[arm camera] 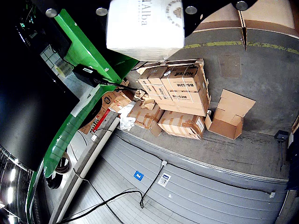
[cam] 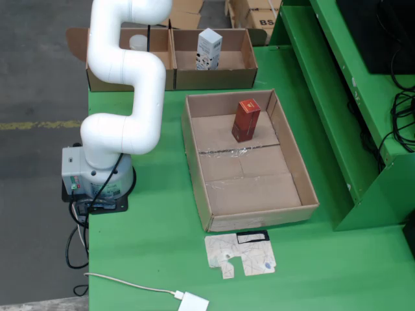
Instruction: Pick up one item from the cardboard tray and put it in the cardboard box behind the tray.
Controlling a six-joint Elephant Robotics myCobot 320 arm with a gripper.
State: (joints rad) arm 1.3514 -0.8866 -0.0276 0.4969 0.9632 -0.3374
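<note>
A white carton printed with dark lettering (arm camera: pixel 145 25) is seen close against the wrist camera, between black gripper parts, and a different white carton (cam: pixel 209 48) appears in the fixed view upright in the right-hand compartment of the cardboard box (cam: pixel 246 61) behind the tray. The carton at the wrist camera is out of the fixed view. The fingers themselves are not shown clearly in either view, but the carton's place tight under the camera suggests it is held. The step in hand is judged to be the carrying: the next move calls for bringing the carton over the box, a descent, a release, and a straight lift clear of the box walls. In the cardboard tray (cam: pixel 198 165), on the green tabletop (cam: pixel 155 253), one red carton (cam: pixel 246 119) stands upright near the far wall, with the taped floor otherwise bare. The left compartment of the box holds a pale round object (cam: pixel 138 43), partly hidden by the white arm (cam: pixel 126 78). A flattened printed card (cam: pixel 240 254) lies in front of the tray.
</note>
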